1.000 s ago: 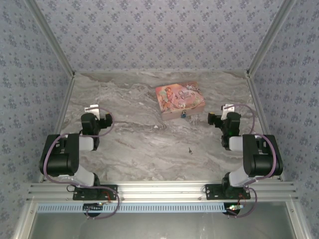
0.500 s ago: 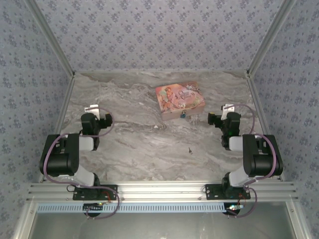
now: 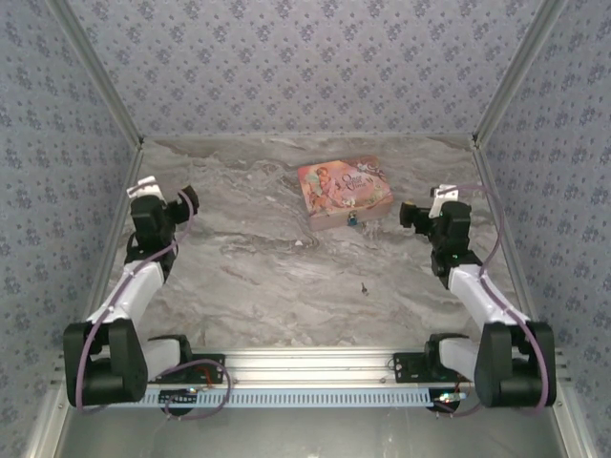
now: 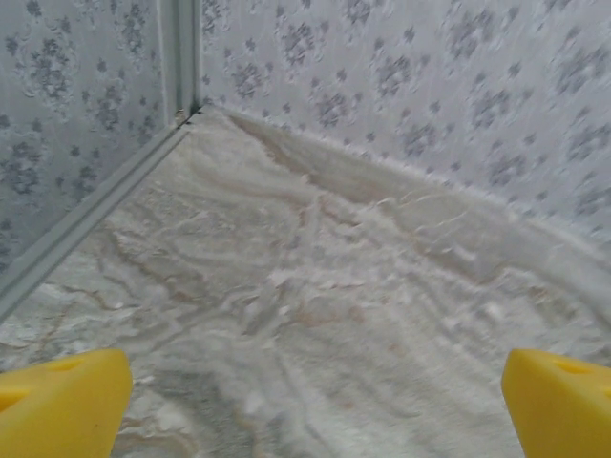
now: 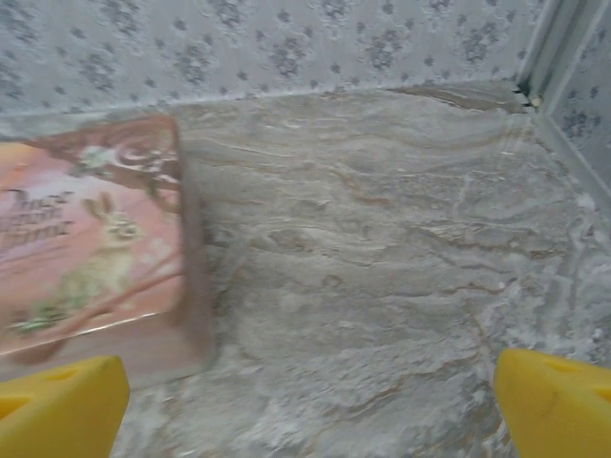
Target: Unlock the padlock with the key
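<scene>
Left fingers (image 4: 57, 405) and right fingers (image 5: 57, 405) gape empty over marbled grey tabletop (image 3: 267, 277), floral-papered walls (image 3: 286, 67) enclosing it.

The tiny blue padlock (image 3: 352, 220) hangs on the pink box's (image 3: 342, 185) front face. The dark sliver of a key (image 3: 363, 286) lies apart on the table (image 3: 258, 277).

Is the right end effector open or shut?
Open: the right end effector has yellow fingertips far apart at opposite edges of its wrist view, gripping nothing.
</scene>
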Controlling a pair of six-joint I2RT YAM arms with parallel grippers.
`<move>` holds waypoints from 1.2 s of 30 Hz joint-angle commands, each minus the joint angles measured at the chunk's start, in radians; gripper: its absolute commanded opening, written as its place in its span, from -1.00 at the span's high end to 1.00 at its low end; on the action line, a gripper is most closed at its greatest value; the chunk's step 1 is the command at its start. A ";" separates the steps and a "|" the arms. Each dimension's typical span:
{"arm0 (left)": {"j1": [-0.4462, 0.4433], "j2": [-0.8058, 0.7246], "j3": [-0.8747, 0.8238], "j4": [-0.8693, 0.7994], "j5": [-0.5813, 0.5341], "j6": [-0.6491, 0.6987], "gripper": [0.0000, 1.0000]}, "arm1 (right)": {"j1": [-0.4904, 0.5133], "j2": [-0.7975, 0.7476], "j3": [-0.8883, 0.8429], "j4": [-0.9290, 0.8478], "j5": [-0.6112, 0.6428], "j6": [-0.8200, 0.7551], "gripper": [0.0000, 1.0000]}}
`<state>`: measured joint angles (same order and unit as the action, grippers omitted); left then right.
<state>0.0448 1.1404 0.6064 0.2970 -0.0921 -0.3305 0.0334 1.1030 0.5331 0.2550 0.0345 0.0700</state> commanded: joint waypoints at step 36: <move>-0.527 0.113 0.007 -0.046 0.305 -0.372 -0.99 | 0.588 0.338 0.232 -0.851 -0.107 0.587 0.00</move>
<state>-0.4782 1.2713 0.5808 0.2363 0.1986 -0.7013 0.6098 1.4284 0.7364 -0.5228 -0.1204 0.6544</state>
